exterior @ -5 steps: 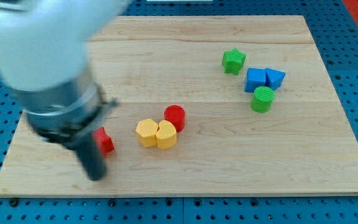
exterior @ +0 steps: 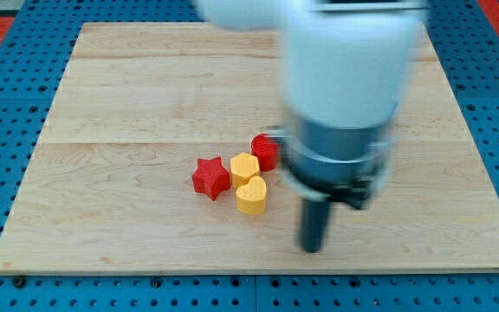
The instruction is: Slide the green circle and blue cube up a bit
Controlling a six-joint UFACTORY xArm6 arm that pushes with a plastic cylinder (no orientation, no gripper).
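neither the green circle nor the blue cube shows anywhere in the camera view, so nothing can be said of how they look or where they lie; the blurred, pale bulk of the arm (exterior: 345, 78) covers the upper right of the worktop (exterior: 128, 113).

the landmark that does show is the yellow heart (exterior: 251, 196), lying near the middle of the worktop. touching it on its upper side is a yellow block (exterior: 244, 166) of a rounded, many-sided shape. just to the view's left of the heart sits a red star (exterior: 210, 177), close against the yellow pair. up and to the view's right of the heart is a red block (exterior: 265, 152), seemingly a cylinder, with its right side cut off by the arm.

the tool is a plain dark rod with nothing to open or close and it holds nothing. my tip (exterior: 313, 250) stands to the view's right of the heart and slightly lower, apart from it and touching no block. motion blur softens the arm's edges.
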